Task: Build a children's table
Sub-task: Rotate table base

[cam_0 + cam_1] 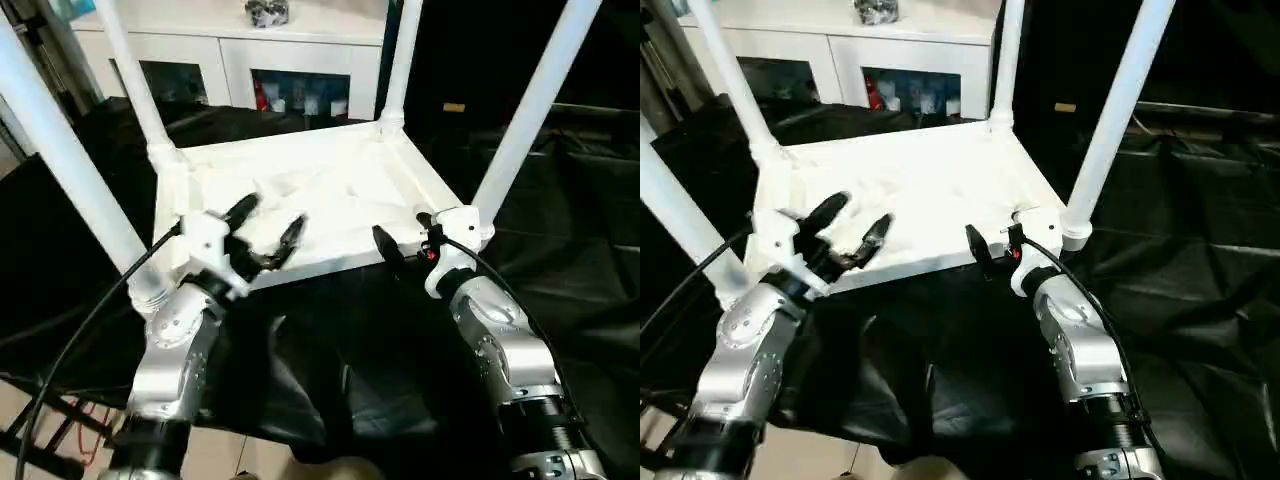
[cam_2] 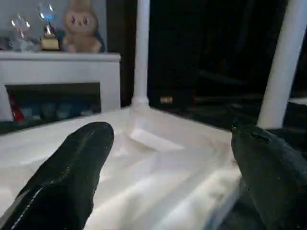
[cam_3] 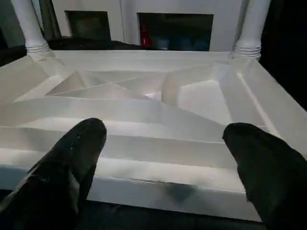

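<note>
White plastic everywhere: the tabletop [image 1: 320,205] is lying upside down on a black cloth [image 1: 560,220], ribbed underside up, and all four legs look seated in the corner sockets, sticking straight up. There's the near-left leg [image 1: 60,150], far-left leg [image 1: 135,75], far-right leg [image 1: 400,60] and near-right leg [image 1: 530,110]. Flipped like that makes sense, since the sockets face up and the legs just push in from above.

Both claws sit at the near edge of the top and neither is holding anything. The left gripper [image 1: 265,235] is spread wide, released, fingers hanging over the near-left part of the underside. The right gripper [image 3: 163,158] is spread too, aimed across the near rim just inside the near-right leg. My read is the build is basically done and the arms are parked there either to check the near legs or to get a hold for flipping it, though I can't tell from here whether every leg is pushed fully home.

Behind it stands a white cabinet [image 1: 230,45] with glass doors and some knick-knacks on top. For a flip, those tall legs would sweep close to the arms, and the loose cloth could snag.
</note>
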### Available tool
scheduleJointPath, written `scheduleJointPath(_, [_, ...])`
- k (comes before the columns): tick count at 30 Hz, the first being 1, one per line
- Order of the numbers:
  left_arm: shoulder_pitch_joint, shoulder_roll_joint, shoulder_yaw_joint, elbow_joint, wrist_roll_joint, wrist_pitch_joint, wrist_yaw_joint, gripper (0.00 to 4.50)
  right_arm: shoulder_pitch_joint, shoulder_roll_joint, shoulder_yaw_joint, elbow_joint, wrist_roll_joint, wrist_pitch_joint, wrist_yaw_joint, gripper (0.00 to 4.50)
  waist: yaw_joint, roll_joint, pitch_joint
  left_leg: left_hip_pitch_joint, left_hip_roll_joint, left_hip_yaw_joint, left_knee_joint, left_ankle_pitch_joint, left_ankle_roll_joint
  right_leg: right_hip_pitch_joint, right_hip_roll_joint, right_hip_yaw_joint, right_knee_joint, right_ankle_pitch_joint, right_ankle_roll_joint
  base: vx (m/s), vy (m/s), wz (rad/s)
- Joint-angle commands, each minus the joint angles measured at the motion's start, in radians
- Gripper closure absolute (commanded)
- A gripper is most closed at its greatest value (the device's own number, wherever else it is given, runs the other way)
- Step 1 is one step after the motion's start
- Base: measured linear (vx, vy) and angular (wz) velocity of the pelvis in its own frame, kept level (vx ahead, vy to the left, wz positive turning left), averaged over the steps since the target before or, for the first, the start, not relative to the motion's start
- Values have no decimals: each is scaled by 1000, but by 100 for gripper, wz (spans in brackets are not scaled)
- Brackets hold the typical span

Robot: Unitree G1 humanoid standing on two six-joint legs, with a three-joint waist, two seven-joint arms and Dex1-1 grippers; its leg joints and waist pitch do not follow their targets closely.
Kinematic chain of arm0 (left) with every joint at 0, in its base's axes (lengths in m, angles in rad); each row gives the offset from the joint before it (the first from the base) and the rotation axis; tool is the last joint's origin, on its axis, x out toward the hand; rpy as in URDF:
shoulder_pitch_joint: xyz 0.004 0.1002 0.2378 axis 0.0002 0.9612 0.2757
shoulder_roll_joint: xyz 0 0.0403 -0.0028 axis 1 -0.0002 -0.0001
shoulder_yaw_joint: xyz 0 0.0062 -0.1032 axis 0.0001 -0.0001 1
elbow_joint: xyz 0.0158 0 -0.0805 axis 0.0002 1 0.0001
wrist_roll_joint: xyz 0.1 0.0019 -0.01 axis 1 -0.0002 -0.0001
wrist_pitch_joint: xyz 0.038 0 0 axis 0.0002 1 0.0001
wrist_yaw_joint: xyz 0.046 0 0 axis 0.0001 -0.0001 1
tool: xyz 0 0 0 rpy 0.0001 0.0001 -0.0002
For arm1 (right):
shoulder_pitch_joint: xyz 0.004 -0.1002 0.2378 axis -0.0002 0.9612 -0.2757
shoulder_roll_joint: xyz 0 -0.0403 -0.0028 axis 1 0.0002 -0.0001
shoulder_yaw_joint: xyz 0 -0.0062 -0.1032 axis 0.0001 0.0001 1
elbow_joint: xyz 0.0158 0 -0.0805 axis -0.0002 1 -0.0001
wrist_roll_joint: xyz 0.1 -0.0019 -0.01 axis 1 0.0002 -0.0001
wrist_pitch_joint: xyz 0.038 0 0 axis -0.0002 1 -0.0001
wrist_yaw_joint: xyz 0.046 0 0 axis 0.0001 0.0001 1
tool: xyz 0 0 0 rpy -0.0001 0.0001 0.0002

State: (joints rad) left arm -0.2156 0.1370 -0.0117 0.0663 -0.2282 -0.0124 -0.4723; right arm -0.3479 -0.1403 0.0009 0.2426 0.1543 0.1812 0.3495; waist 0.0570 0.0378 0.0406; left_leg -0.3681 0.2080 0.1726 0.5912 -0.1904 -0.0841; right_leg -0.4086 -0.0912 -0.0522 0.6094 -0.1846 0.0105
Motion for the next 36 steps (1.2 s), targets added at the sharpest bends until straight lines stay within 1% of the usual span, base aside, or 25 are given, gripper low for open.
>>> scheduleJointPath(1, [-3, 10, -16, -46, 23, 50, 26, 0, 5, 0, 10, -17, 2, -1, 8, 4, 0, -4, -54, 3, 11, 7, -71, -219, 23, 52, -29, 31, -72, -177, -186, 0, 0, 0])
scheduleJointPath(2, [-4, 10, -27, -80, 30, 94, 42, 0, 8, 0, 13, -20, 3, 1, 14, 4, 1, -4, -52, 4, 10, 6, -73, -245, 12, 50, -29, 31, -76, -230, -170, 0, 0, 0])
scheduleJointPath(3, [-3, 10, -28, -85, 31, 101, 44, 0, 8, 0, 13, -21, 4, 1, 16, 4, 1, -2, -52, 5, 10, 4, -75, -263, 3, 47, -28, 31, -80, -262, -158, 0, 0, 0])
scheduleJointPath(5, [2, 13, -33, -114, 33, 139, 47, 0, 11, -1, 16, -24, 7, 3, 24, 4, 1, -4, -51, 4, 9, 3, -76, -267, -4, 46, -27, 31, -81, -272, -146, 0, 0, 0])
scheduleJointPath(7, [16, 19, -34, -147, 27, 170, 49, 0, 14, -2, 21, -26, 10, 4, 36, 4, 1, -2, -53, 3, 9, 2, -76, -259, -6, 47, -26, 31, -78, -249, -146, 0, 0, 0])
scheduleJointPath(8, [28, 25, -34, -174, 20, 196, 54, 0, 17, -3, 24, -29, 10, 4, 43, 4, 0, -3, -54, 0, 9, 1, -76, -253, -6, 48, -26, 31, -76, -233, -147, 0, 0, 0])
scheduleJointPath(10, [40, 35, -32, -196, 11, 223, 55, 0, 19, -2, 28, -28, 9, 1, 48, 4, 0, 0, -56, 1, 8, 1, -73, -232, -3, 48, -24, 31, -72, -197, -155, 0, 0, 0])
scheduleJointPath(12, [47, 41, -31, -207, 4, 240, 56, 0, 23, 0, 31, -33, 8, 1, 49, 4, -1, 2, -57, 1, 6, 3, -71, -216, 4, 48, -22, 31, -70, -156, -169, 0, 0, 0])
scheduleJointPath(15, [49, 41, -31, -212, 3, 250, 58, 0, 26, 2, 36, -46, 14, 4, 58, 4, -1, 2, -57, 2, 6, 4, -70, -215, 6, 48, -21, 31, -70, -141, -177, 0, 0, 0])
scheduleJointPath(17, [55, 38, -29, -219, -6, 261, 53, 0, 36, 0, 44, -64, 23, 4, 86, 4, -1, 0, -55, 2, 6, 4, -72, -235, 6, 50, -22, 31, -73, -172, -170, 0, 0, 0])
scheduleJointPath(18, [56, 38, -29, -220, -7, 262, 52, 0, 38, 0, 45, -68, 24, 4, 90, 4, 1, -2, -55, 1, 7, 2, -72, -236, 7, 50, -23, 32, -73, -183, -164, 0, 0, 0])
scheduleJointPath(19, [64, 40, -26, -226, -14, 264, 46, 0, 42, -3, 47, -74, 29, 5, 102, 4, 0, -2, -55, 1, 6, 3, -73, -236, 7, 49, -23, 32, -74, -189, -162, 0, 0, 0])
scheduleJointPath(20, [74, 44, -23, -235, -22, 267, 38, 0, 44, -7, 50, -79, 34, 6, 116, 4, 1, -9, -55, 0, 7, 3, -73, -234, 8, 49, -24, 32, -74, -196, -160, 0, 0, 0])
scheduleJointPath(21, [84, 50, -22, -246, -31, 273, 31, 0, 46, -11, 53, -82, 39, 6, 129, 4, 2, -7, -55, 1, 8, 3, -73, -235, 9, 48, -25, 32, -75, -203, -160, 0, 0, 0])
scheduleJointPath(22, [95, 55, -21, -256, -40, 278, 23, 0, 47, -14, 55, -82, 42, 5, 140, 4, 1, -11, -55, 0, 8, 3, -73, -234, 11, 48, -25, 33, -74, -201, -160, 0, 0, 0])
scheduleJointPath(23, [104, 61, -20, -265, -45, 283, 17, 0, 46, -17, 58, -80, 43, 4, 147, 4, 0, -10, -54, -2, 8, 2, -74, -233, 12, 49, -24, 32, -74, -206, -157, 0, 0, 0])
scheduleJointPath(24, [111, 65, -19, -270, -46, 285, 15, 0, 46, -18, 59, -79, 43, 4, 149, 4, 0, -8, -54, 0, 8, 3, -74, -234, 13, 46, -23, 32, -75, -213, -157, 0, 0, 0])
scheduleJointPath(25, [119, 69, -16, -276, -46, 287, 15, 0, 44, -19, 60, -75, 42, 2, 151, 4, 1, -10, -54, 1, 8, 4, -72, -233, 13, 45, -23, 33, -75, -212, -157, 0, 0, 0])
scheduleJointPath(29, [130, 76, -5, -282, -49, 290, 16, 0, 39, -16, 60, -73, 44, 4, 161, 4, 2, -10, -52, 2, 8, 3, -74, -242, 10, 44, -23, 33, -77, -236, -148, 0, 0, 0])
scheduleJointPath(30, [131, 77, -4, -282, -49, 291, 16, 0, 39, -16, 60, -73, 44, 4, 161, 4, 2, -10, -52, 2, 7, 3, -74, -242, 9, 44, -23, 33, -77, -234, -147, 0, 0, 0])
scheduleJointPath(31, [140, 81, -1, -287, -53, 289, 12, 0, 41, -15, 63, -75, 45, 4, 165, 4, 2, -6, -52, 1, 7, 2, -75, -243, 7, 44, -23, 33, -76, -233, -147, 0, 0, 0])
scheduleJointPath(32, [150, 86, 2, -293, -59, 289, 6, 0, 43, -15, 65, -77, 47, 4, 170, 4, 2, -5, -53, 1, 8, 2, -74, -238, 6, 45, -23, 33, -75, -220, -149, 0, 0, 0])
scheduleJointPath(33, [174, 100, 9, -305, -76, 288, -12, 0, 50, -19, 68, -85, 51, 7, 180, 4, 1, -7, -54, 1, 7, 2, -74, -236, 6, 45, -23, 33, -74, -209, -152, 0, 0, 0])
scheduleJointPath(34, [180, 104, 11, -308, -81, 288, -17, 0, 53, -21, 69, -88, 53, 8, 184, 4, 0, -4, -54, -1, 8, 1, -74, -232, 7, 47, -24, 33, -72, -200, -155, 0, 0, 0])
scheduleJointPath(36, [213, 130, 24, -308, -108, 274, -68, 0, 61, -27, 72, -98, 58, 13, 199, 4, -1, -5, -53, 1, 7, 3, -73, -234, 10, 45, -21, 33, -74, -196, -158, 0, 0, 0])
